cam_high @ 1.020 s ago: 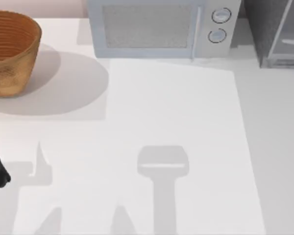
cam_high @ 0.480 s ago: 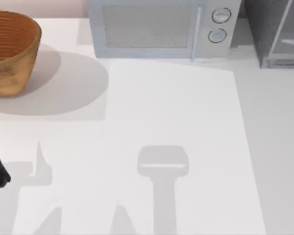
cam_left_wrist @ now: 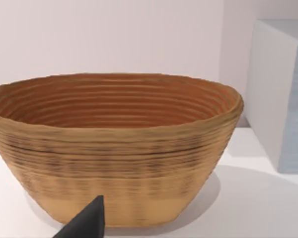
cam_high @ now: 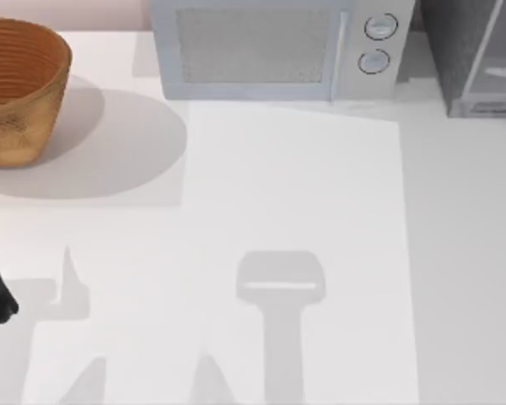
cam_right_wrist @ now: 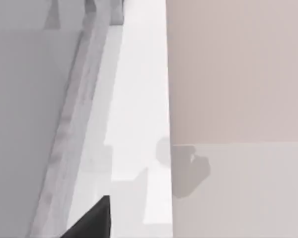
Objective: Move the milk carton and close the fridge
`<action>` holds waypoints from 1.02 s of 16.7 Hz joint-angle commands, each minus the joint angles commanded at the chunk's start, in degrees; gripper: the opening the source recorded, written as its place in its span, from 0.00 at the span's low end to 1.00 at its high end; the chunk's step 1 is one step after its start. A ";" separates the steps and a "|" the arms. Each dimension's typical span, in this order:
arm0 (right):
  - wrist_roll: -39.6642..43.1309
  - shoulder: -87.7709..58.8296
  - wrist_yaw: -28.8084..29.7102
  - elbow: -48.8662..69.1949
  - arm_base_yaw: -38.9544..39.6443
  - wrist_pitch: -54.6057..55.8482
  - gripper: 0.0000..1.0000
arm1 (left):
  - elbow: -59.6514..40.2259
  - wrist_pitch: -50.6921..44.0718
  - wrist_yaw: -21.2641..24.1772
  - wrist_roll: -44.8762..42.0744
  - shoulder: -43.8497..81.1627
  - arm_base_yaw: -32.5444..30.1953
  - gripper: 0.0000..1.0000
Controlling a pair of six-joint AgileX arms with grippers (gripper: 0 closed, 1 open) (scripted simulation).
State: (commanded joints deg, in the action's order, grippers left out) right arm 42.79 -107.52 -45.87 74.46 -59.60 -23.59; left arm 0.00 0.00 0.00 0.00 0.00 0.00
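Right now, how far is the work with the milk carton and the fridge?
Done: nothing I can confirm; where the milk carton stands I cannot tell. In hand: the right tool is beside a pale-framed grey panel, probably the fridge door. The left tool idles, facing the basket. Left: the door's state is unclear, so closing is not confirmed.

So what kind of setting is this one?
Probably a mock kitchen counter in simulation: a light-grey microwave at the back, a dark speckled fridge at far right, and a woven basket at left.
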 joint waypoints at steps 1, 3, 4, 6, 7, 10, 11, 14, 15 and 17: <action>-2.52 0.54 0.88 -0.20 2.30 2.53 1.00 | 0.00 0.00 0.00 0.00 0.00 0.00 1.00; -5.82 1.99 2.53 -0.32 5.42 5.91 1.00 | 0.00 0.00 0.00 0.00 0.00 0.00 1.00; -6.60 2.53 3.05 -0.30 6.17 6.73 1.00 | 0.00 0.00 0.00 0.00 0.00 0.00 1.00; -6.82 2.71 3.21 -0.29 6.39 6.97 1.00 | 0.00 0.00 0.00 0.00 0.00 0.00 1.00; -6.82 2.71 3.21 -0.29 6.39 6.97 1.00 | 0.00 0.00 0.00 0.00 0.00 0.00 1.00; -6.77 2.55 3.16 -0.37 5.92 7.06 1.00 | 0.00 0.00 0.00 0.00 0.00 0.00 1.00; -7.33 2.72 3.72 -0.63 6.54 7.37 1.00 | 0.00 0.00 0.00 0.00 0.00 0.00 1.00; -11.07 3.90 8.21 -2.45 11.57 9.48 1.00 | 0.00 0.00 0.00 0.00 0.00 0.00 1.00; -12.75 4.42 10.11 -3.27 13.86 10.38 1.00 | 0.00 0.00 0.00 0.00 0.00 0.00 1.00; -16.23 5.42 14.03 -5.01 19.34 12.10 1.00 | 0.00 0.00 0.00 0.00 0.00 0.00 1.00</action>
State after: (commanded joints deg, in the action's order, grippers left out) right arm 26.55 -102.10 -31.84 69.45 -40.26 -11.49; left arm 0.00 0.00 0.00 0.00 0.00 0.00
